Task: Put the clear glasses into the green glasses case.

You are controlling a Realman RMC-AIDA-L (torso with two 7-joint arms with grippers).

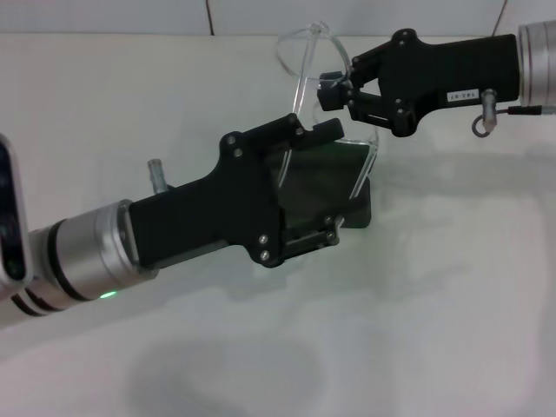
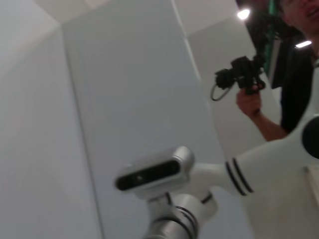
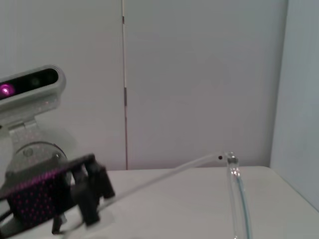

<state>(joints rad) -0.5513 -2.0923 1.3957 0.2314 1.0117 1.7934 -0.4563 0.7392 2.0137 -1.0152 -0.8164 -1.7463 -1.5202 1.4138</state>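
In the head view the green glasses case (image 1: 326, 187) lies on the white table (image 1: 130, 113) at the middle. My left gripper (image 1: 328, 181) reaches in from the lower left and is part open high above the case. The clear glasses (image 1: 301, 45) hang tilted well above the case. My right gripper (image 1: 332, 90) comes in from the upper right and is shut on the glasses near their middle. In the right wrist view a thin arm of the glasses (image 3: 164, 175) runs across. Whether the case's lid is up is hidden by my left hand.
The table's back edge meets a white wall (image 1: 261, 17) just behind the glasses. The left wrist view shows only my right arm with its wrist camera (image 2: 152, 174), white wall panels and a person holding a camera (image 2: 249, 79).
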